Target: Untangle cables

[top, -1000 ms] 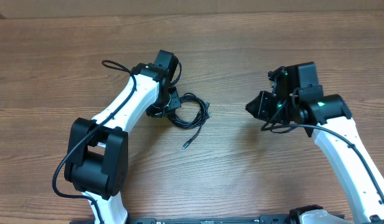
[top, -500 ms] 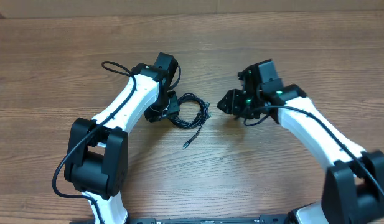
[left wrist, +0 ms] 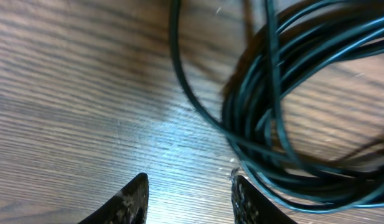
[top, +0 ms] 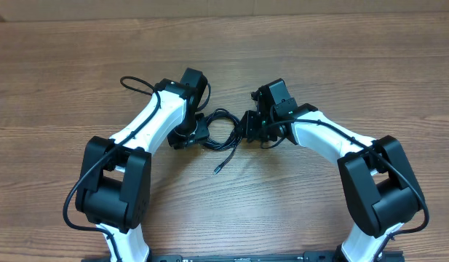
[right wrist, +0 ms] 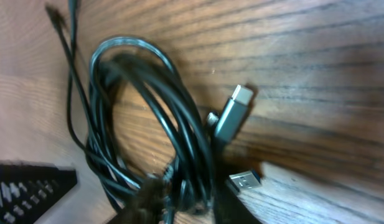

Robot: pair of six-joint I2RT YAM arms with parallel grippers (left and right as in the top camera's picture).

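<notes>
Left gripper (left wrist: 188, 199) is spread open over bare wood, with the coil just to its right. Right gripper (top: 249, 125) is at the coil's right edge, and I can't tell if it's pinching anything. The cables (right wrist: 187, 134) sit between them mid-table. They look light, floppy and probably slick, so I'd grab near a plug (right wrist: 232, 112). The coil's roundish, and one loose tail (top: 217, 169) points near-left.
</notes>
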